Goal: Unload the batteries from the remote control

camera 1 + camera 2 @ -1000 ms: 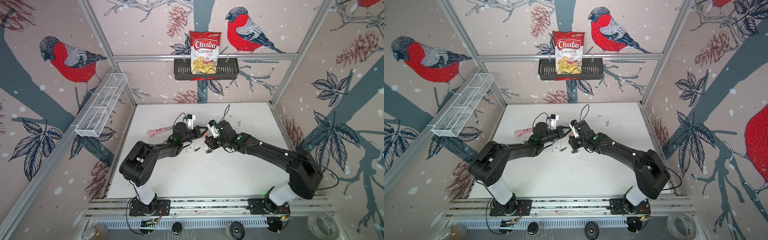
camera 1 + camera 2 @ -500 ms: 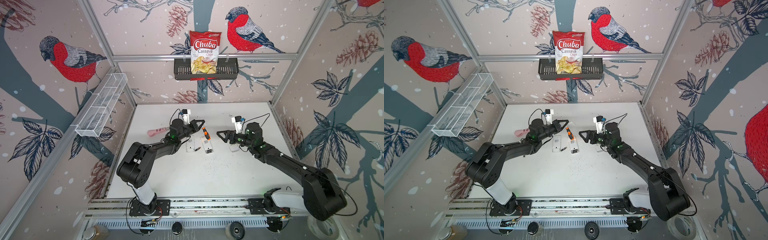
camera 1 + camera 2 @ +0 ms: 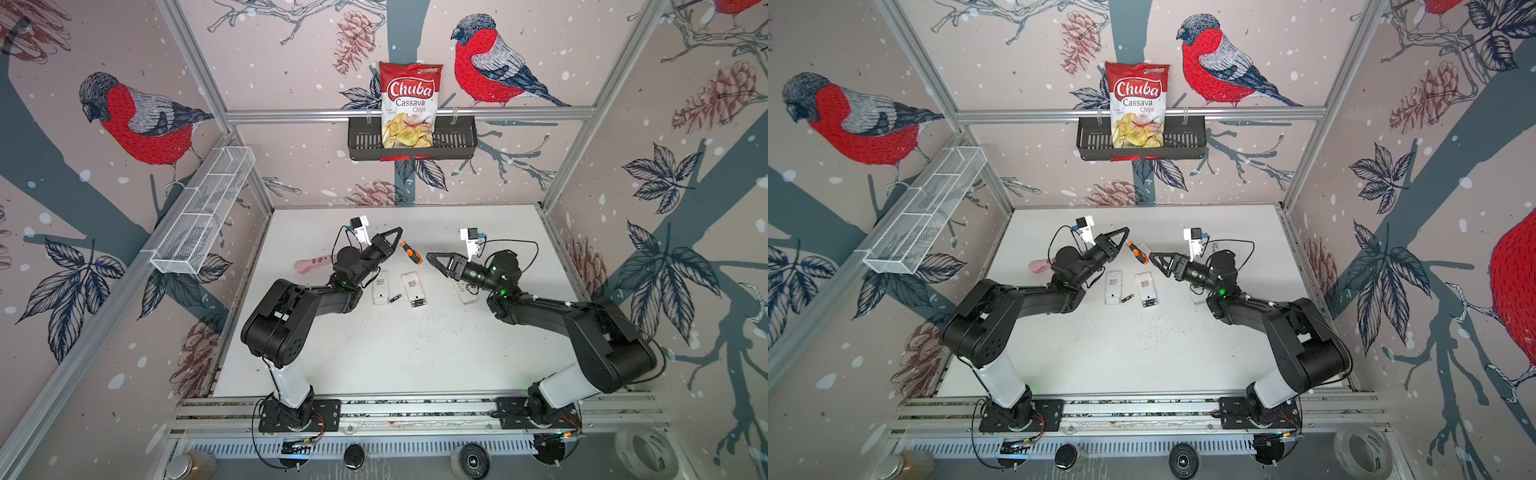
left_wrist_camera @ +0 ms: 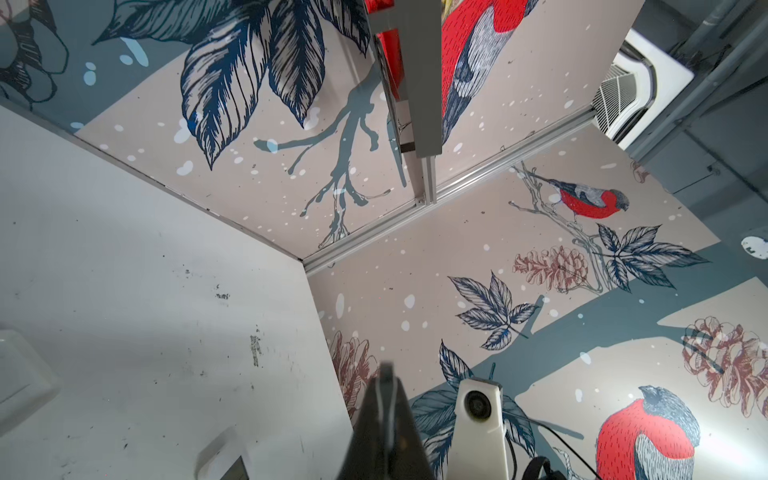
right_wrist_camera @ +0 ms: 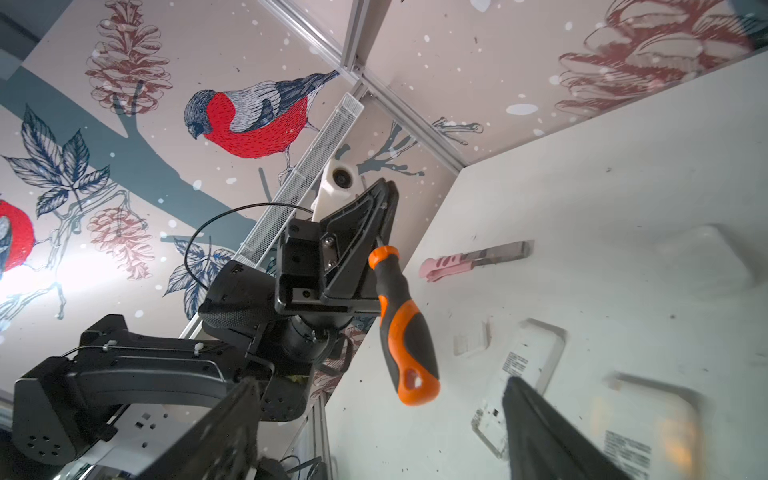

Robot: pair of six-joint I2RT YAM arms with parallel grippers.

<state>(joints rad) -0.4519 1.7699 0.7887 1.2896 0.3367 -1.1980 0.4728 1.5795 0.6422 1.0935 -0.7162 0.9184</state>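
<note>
Two white remotes (image 3: 380, 286) (image 3: 413, 286) lie side by side mid-table, seen in both top views (image 3: 1113, 286) (image 3: 1147, 287). One slim black battery (image 3: 395, 298) (image 3: 1128, 297) lies on the table between them. My left gripper (image 3: 392, 235) (image 3: 1121, 233) (image 5: 388, 193) hovers behind the remotes, shut on the metal shaft of an orange-and-black screwdriver (image 3: 411, 252) (image 5: 405, 324), whose handle hangs free. My right gripper (image 3: 432, 259) (image 3: 1154, 259) (image 5: 380, 382) is open and empty, right of the remotes and facing the screwdriver handle. The left wrist view shows the shut jaws (image 4: 386, 374), but mostly the painted walls and part of the table.
A third white remote (image 3: 466, 293) lies partly under the right arm. A pink-handled tool (image 3: 313, 264) (image 5: 469, 259) rests behind the left arm. A wire basket (image 3: 203, 216) hangs on the left wall and a black shelf with a chips bag (image 3: 409, 104) on the back wall.
Both grippers were together over the remotes. The right gripper has pulled back to the right and opened. The left gripper has lifted toward the back with the screwdriver.
</note>
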